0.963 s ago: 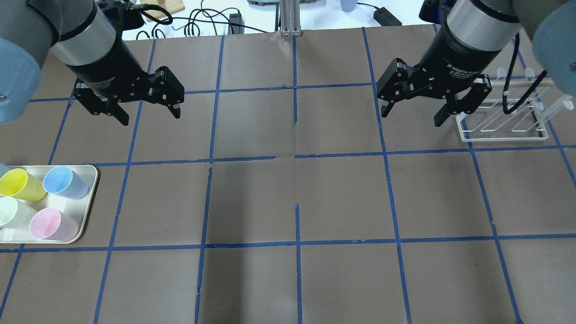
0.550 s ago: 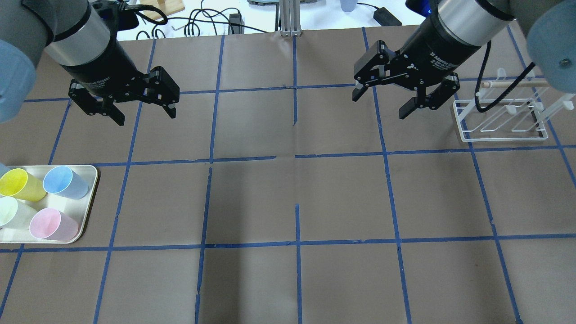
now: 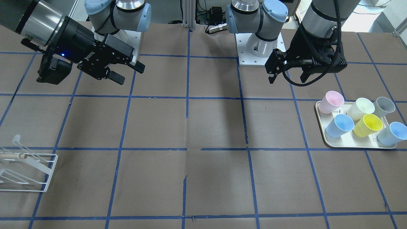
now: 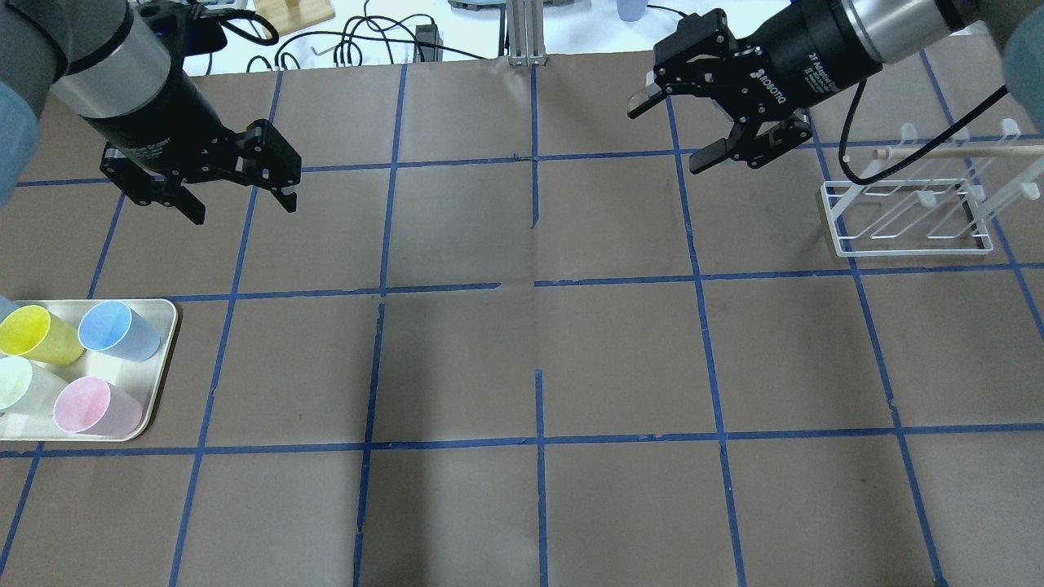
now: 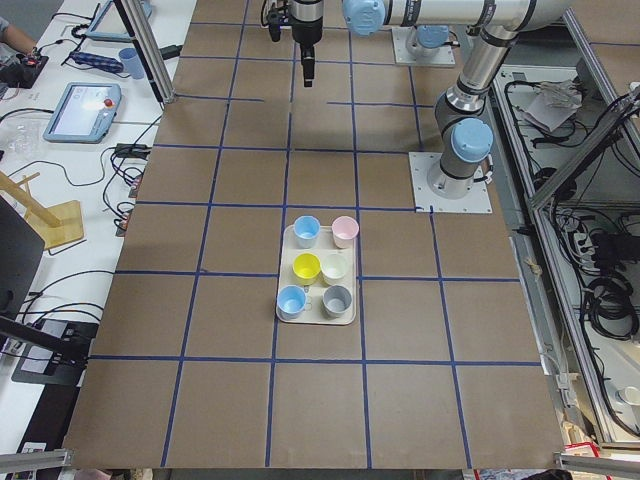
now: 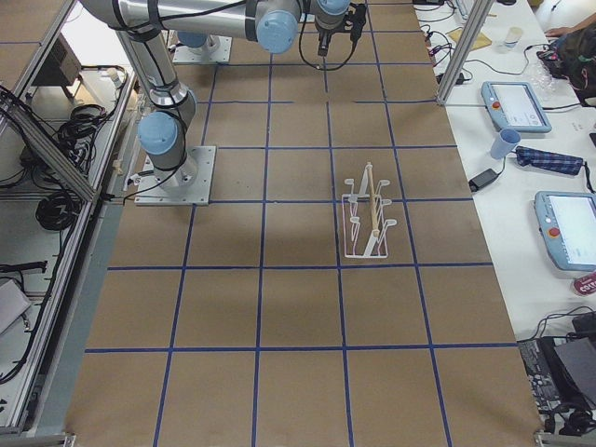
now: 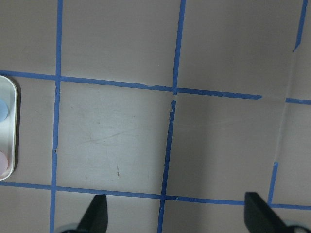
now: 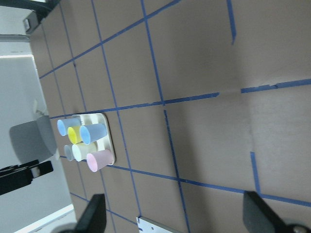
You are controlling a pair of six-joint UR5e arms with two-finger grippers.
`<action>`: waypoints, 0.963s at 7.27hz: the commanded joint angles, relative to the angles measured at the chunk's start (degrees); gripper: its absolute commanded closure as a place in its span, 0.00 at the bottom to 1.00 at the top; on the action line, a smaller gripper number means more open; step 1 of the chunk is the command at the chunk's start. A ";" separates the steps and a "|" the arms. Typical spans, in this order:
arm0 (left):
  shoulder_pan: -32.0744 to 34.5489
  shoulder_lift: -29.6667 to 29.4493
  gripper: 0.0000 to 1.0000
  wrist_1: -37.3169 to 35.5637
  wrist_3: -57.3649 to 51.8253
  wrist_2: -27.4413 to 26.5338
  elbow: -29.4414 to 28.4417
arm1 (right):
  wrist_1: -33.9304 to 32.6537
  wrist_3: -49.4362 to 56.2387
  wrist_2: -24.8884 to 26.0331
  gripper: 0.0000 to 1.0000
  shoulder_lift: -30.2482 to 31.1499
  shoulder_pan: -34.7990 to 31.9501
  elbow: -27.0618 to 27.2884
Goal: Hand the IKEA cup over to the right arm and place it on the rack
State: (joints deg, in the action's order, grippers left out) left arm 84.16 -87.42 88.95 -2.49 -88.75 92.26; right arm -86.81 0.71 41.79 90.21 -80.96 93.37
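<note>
We are holding the left gripper and the right gripper above the table, both with fingers apart, gripping nothing. The IKEA cup is standing on the tray, well apart from the rack.

Brown-papered table gridded with blue tape.
A cream tray is set flat on it at the robot's left end; a white wire rack is stood on it at the right end, well apart from the tray.
</note>
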 commanded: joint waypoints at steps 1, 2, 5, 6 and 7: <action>-8.18 -0.82 0.00 -2.38 -10.21 0.06 0.73 | -0.29 4.45 -9.24 0.00 -0.04 0.63 3.47; -11.87 -0.82 0.00 -2.46 -14.78 -0.02 1.86 | -0.38 5.00 -13.71 0.00 0.14 0.37 4.79; -23.91 -2.40 0.00 -8.15 -30.86 -0.02 5.99 | -0.20 7.30 -26.65 0.00 -1.35 0.28 7.18; -26.21 -4.58 0.00 -13.14 -31.69 -0.02 7.57 | -0.11 7.20 -28.41 0.00 -2.31 0.28 7.27; -27.46 -7.04 0.00 -18.84 -33.35 -0.11 10.11 | -0.37 8.07 -29.13 0.00 -3.45 -0.42 7.35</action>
State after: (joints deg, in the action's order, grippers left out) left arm 59.10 -91.75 76.40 -33.40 -88.79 99.71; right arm -87.03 8.15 14.43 88.08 -80.83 100.54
